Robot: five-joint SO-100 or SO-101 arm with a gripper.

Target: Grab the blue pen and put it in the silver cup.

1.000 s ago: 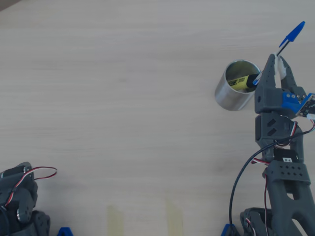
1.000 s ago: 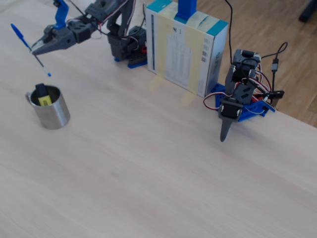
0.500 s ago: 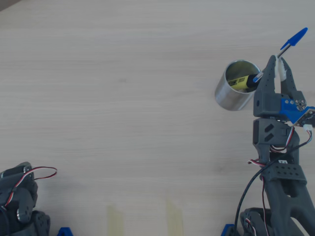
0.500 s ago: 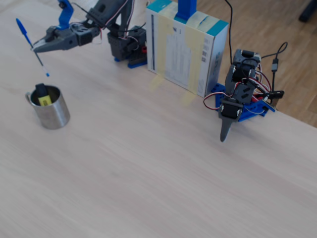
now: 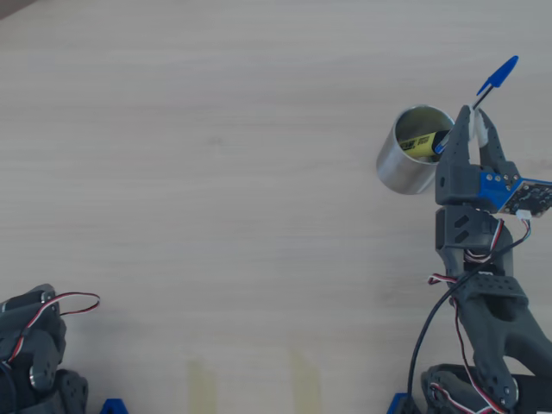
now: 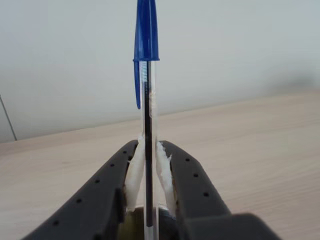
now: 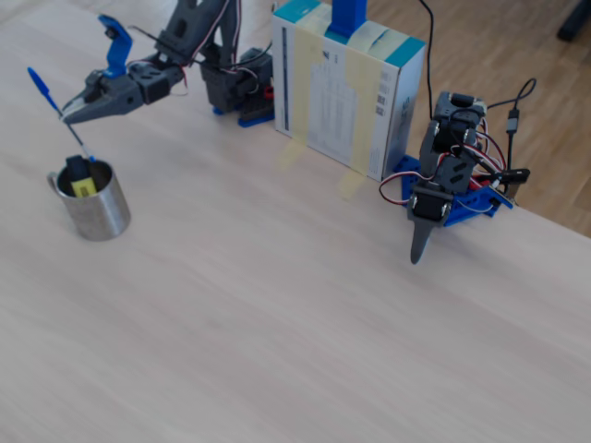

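Observation:
The blue pen (image 5: 498,76) is held tilted, blue cap up, with my gripper (image 5: 471,121) shut on its clear barrel. In the wrist view the pen (image 6: 147,100) stands upright between the white pads (image 6: 134,172) of the gripper (image 6: 149,145). The silver cup (image 5: 404,170) stands just left of the gripper in the overhead view, with a yellow highlighter (image 5: 420,143) inside. In the fixed view the pen (image 7: 44,90) slants down from the gripper (image 7: 66,118), and its lower tip reaches the mouth of the cup (image 7: 95,210).
A second arm (image 7: 443,185) rests idle at the right of the fixed view, and shows at the overhead view's bottom left (image 5: 30,345). A white and teal box (image 7: 346,88) stands upright by the table's far edge. Tape strips (image 5: 203,384) mark the table.
The gripper has lowered and shifted toward the cup with the pen in it. The pen's lower tip has dropped from above the cup to its mouth.

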